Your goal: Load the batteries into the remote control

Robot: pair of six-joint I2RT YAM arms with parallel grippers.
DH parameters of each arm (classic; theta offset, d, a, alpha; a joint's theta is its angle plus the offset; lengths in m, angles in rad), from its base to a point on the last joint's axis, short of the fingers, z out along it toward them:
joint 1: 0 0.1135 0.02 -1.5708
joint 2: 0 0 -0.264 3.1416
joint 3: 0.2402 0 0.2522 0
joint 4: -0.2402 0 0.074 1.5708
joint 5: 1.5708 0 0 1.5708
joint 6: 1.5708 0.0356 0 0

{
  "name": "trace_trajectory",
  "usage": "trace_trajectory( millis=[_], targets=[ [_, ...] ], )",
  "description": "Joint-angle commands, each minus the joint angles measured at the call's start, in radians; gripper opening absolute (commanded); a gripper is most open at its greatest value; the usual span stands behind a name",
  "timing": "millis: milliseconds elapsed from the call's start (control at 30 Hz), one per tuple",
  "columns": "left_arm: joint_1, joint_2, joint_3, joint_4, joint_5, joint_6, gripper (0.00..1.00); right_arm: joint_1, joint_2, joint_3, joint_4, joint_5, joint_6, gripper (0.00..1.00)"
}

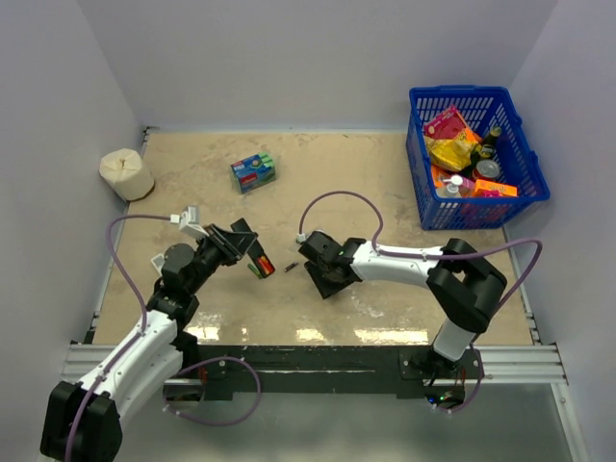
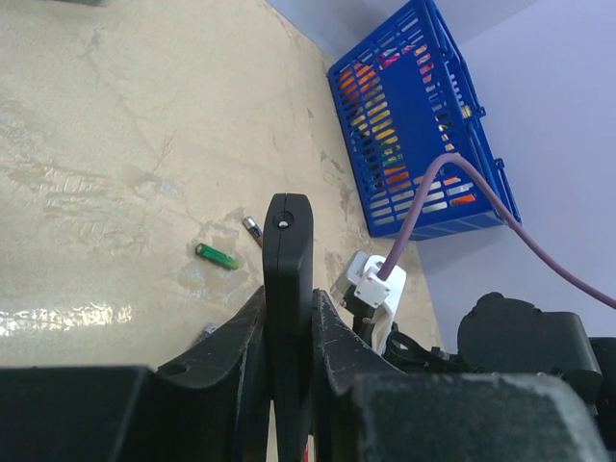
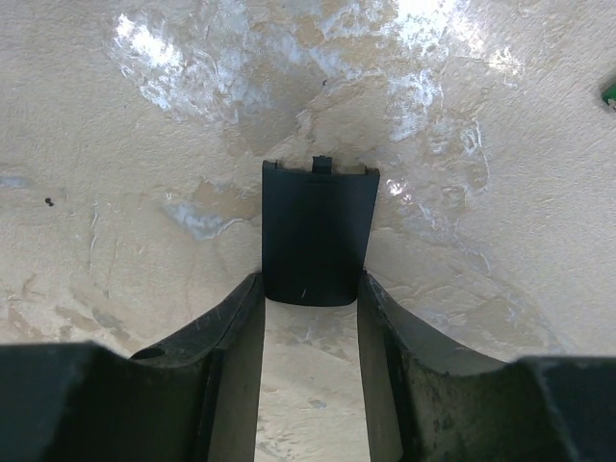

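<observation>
My left pincer (image 2: 289, 303) clenched the slim black remote control (image 2: 288, 241) steady while my right pincer (image 3: 310, 284) gripped its small black cover (image 3: 318, 231) clear for loading.

A beige, mottled, glossy table top (image 1: 385, 173) is enclosed by pale grey walls (image 1: 289, 58) on three sides. A white roll of paper (image 1: 126, 174) is stood upright at the far left corner. A blue-green rectangular packet (image 1: 253, 172) is laid flat towards the back, well apart from the roll. A blue plastic slatted basket (image 1: 458, 93) is placed at the far right corner and is seen again in the left wrist view (image 2: 414, 115). It is filled with yellow and pink-red snack bags (image 1: 450, 144), an orange box (image 1: 496, 189), a dark bottle (image 1: 491, 138) and a metal-topped can (image 1: 487, 169).
</observation>
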Motion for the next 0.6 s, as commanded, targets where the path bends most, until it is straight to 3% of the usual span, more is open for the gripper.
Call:
trace_trajectory(
  millis=[0, 167, 567],
  targets=[
    [0.003, 0.030, -0.043, 0.164, 0.062, -0.043, 0.00, 0.005, 0.003, -0.033, -0.020, 0.034, -0.011, 0.20],
    [0.001, 0.095, -0.108, 0.377, 0.110, -0.100, 0.00, 0.010, -0.109, 0.002, -0.026, 0.053, -0.052, 0.19],
    [-0.005, 0.234, -0.142, 0.625, 0.140, -0.149, 0.00, 0.051, -0.257, 0.159, -0.049, 0.034, -0.074, 0.19]
  ],
)
